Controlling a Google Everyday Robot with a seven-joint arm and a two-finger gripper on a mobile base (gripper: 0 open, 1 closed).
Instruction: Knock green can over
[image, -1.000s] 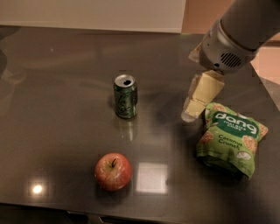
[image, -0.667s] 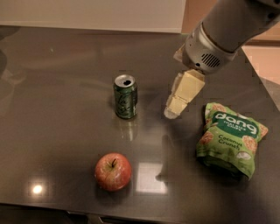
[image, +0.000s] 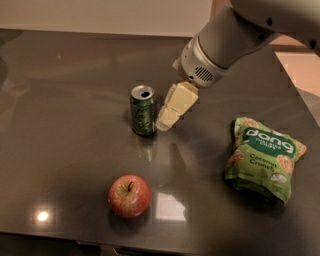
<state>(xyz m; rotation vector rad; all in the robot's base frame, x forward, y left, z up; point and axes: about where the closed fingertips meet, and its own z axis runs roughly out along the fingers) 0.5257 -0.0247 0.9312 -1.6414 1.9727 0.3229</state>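
Observation:
The green can (image: 143, 110) stands upright near the middle of the dark table (image: 65, 100), its silver top with the pull-tab hole facing up. My gripper (image: 170, 111) reaches down from the upper right on a grey arm. Its cream-coloured fingertips sit near the can's right side, still short of it and held up above the table. The can shows no tilt.
A red apple (image: 129, 195) lies in front of the can, near the table's front edge. A green snack bag (image: 262, 156) lies to the right. The table's right edge runs along a pale floor (image: 302, 75).
My gripper has moved left across the table, from beside the snack bag to near the can's right side, not yet touching it. The can, apple and bag have not moved.

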